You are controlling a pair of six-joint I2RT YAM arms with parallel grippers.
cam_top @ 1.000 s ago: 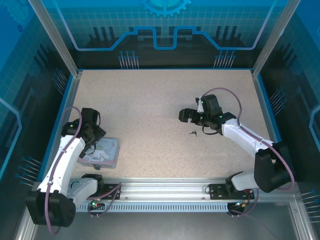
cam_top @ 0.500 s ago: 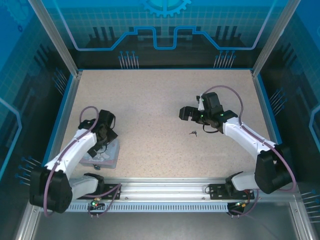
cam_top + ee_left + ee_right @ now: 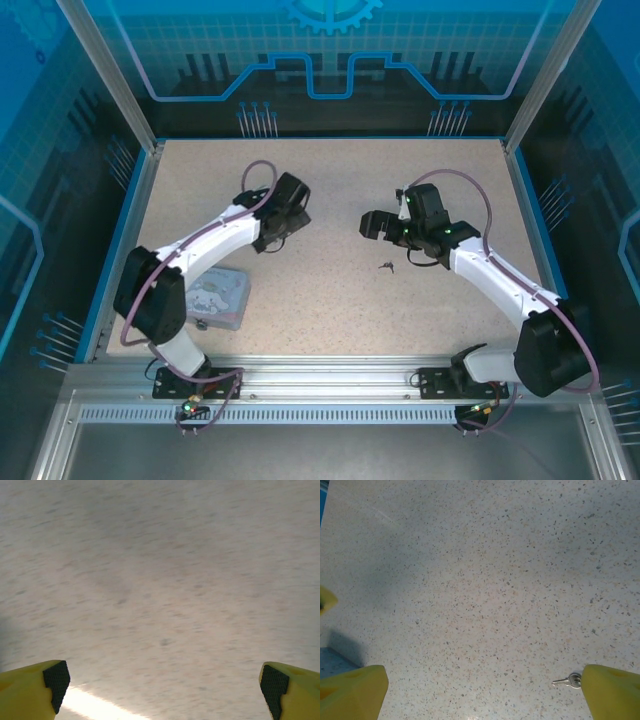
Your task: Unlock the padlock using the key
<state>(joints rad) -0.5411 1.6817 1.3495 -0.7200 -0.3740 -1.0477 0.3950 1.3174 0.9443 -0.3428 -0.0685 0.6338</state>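
Observation:
The key is a tiny dark piece lying flat on the speckled table; in the right wrist view the key lies just inside the right fingertip. My right gripper hovers open a little behind it, and nothing sits between the tips of the right gripper. My left gripper hangs open over bare table left of centre. The left wrist view is blurred; the left gripper holds nothing. A small dark bit at the tin's near edge may be the padlock; it is too small to tell.
A pale blue tin with a white cartoon figure lies near the front left, beside the left arm's elbow. Blue rails border the table on the left and right. An aluminium rail runs along the near edge.
The left arm has swung from over the tin to the table's middle, uncovering the tin. The right arm has barely shifted. Both grippers stay open.

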